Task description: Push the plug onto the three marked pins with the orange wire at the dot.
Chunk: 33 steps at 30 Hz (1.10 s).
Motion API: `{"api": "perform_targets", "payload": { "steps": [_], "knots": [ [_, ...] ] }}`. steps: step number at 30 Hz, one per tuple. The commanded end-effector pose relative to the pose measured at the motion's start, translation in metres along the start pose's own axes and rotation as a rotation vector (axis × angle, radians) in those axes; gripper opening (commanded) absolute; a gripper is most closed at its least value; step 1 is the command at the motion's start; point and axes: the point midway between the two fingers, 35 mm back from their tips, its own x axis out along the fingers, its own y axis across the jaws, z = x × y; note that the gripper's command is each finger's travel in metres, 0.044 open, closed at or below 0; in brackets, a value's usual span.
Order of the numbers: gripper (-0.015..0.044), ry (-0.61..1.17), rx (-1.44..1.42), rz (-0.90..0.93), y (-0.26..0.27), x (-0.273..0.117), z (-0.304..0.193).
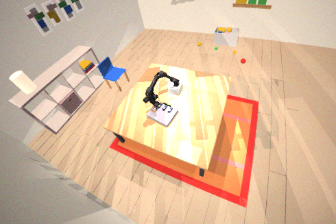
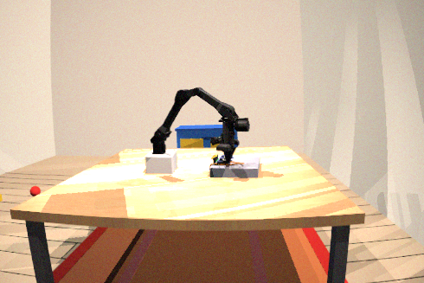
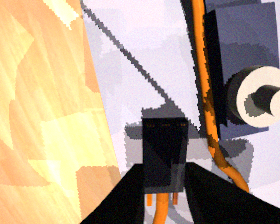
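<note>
The table (image 1: 197, 127) (image 2: 195, 203) is the biggest thing, and it holds up everything for the job; the black arm (image 1: 149, 88) (image 2: 170, 117) bends up and over so its hand can point down at the pale holder (image 1: 161, 119) (image 2: 242, 170) (image 3: 135, 30); the blue-grey motor (image 3: 245, 45) sits on the holder, beside the plug, with its orange wire (image 3: 201, 60) running along its side; the gripper (image 1: 157, 105) (image 2: 228, 161) (image 3: 163, 171) is closed down to a small gap, with the black plug (image 3: 165, 150) pinched between its two fingers; they hold the wire end, I think so the end with the holes stays free to go on the pins; the plug is over the holder, and I cannot tell if any pin is in it
</note>
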Motion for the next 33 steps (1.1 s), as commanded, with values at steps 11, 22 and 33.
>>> {"api": "perform_targets", "payload": {
  "steps": [11,22,33],
  "knots": [
    [0.0,0.023,0.124,-0.003,-0.009,-0.035,0.003],
    [0.0,0.019,0.451,-0.008,-0.029,-0.038,0.022],
    [0.0,0.015,0.777,-0.012,-0.048,-0.041,0.042]
  ]
}}
